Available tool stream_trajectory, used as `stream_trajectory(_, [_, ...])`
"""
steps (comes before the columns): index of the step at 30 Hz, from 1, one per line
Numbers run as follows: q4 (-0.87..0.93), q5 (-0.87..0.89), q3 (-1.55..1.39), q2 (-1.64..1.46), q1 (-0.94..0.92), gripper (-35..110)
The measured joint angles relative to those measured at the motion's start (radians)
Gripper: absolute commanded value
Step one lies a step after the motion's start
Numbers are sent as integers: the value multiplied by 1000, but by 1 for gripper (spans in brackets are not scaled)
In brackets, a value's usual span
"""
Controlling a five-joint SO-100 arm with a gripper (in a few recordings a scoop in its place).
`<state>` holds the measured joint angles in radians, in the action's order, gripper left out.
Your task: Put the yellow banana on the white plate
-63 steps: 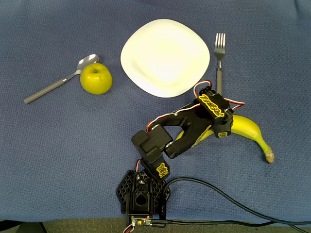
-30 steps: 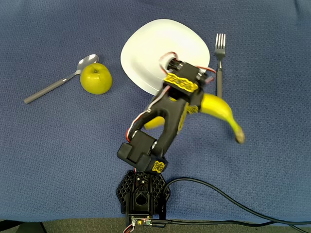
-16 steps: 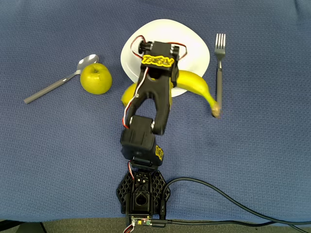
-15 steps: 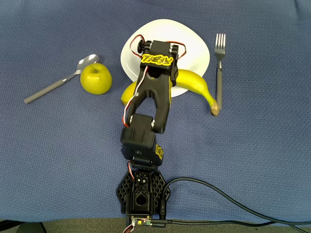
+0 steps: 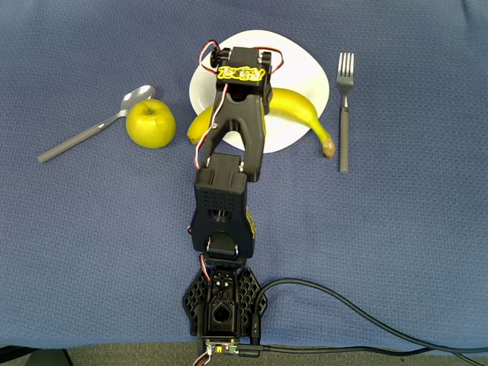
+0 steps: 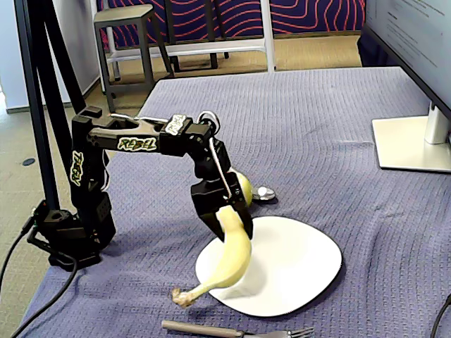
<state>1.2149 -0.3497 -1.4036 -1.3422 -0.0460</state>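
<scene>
Claw (image 6: 224, 220) pinching the yellow banana (image 6: 231, 262) around its middle, holding it in the air above the white plate (image 6: 296, 267), stem tip hanging past the plate's near rim in the fixed view. From overhead the banana (image 5: 299, 109) lies across the plate (image 5: 305, 65), its middle hidden under the arm, so the claw's fingers can't be made out there. Beside the plate: a fork (image 5: 344, 107) one side, an apple (image 5: 150, 123) and spoon (image 5: 91, 131) the other, all on the blue bench (image 5: 396, 229). In the fixed view the apple (image 6: 244, 187) is mostly hidden behind the claw.
</scene>
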Motion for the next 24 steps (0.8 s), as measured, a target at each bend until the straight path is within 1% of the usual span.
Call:
stream_trajectory(20, [-86, 8, 202, 213, 21, 0])
stream_trajectory(21, [-86, 8, 207, 219, 20, 2])
stream_trajectory(24, [-86, 8, 212, 229, 20, 15])
